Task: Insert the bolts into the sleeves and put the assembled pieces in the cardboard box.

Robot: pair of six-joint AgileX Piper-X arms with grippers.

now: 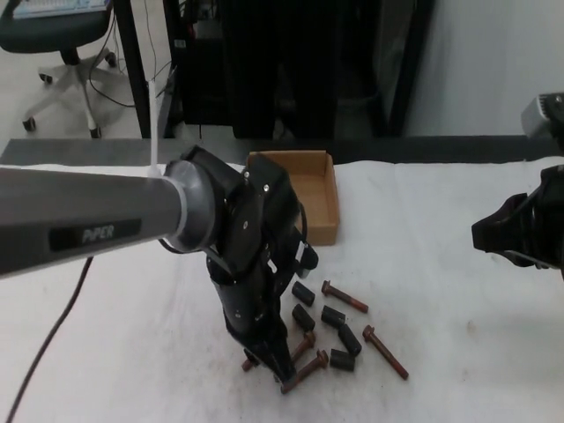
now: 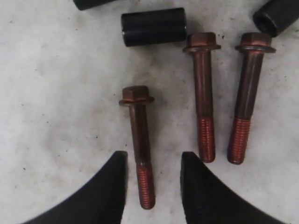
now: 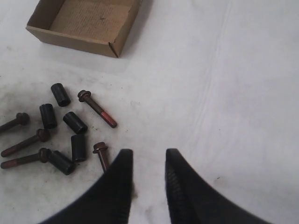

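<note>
rust-brown bolt (image 2: 139,126) lies on the bench (image 2: 56,93), lower centre of the high frame, threads between the left end effector's (image 2: 153,157) parted, empty jaws; lower squarely, close on the shank, avoid neighbouring bolts (image 2: 203,93).

Grey tubular arm (image 1: 79,211) with a dark label strip, black screwed wrist housing (image 1: 256,216), black hand (image 2: 153,161) with ribbed fingers (image 2: 208,196)

Bolts (image 1: 345,298) and sleeves (image 1: 303,293) before cardboard box (image 1: 322,231)

Left end effector (image 2: 153,157) and right end effector (image 3: 148,152) gape.
</note>
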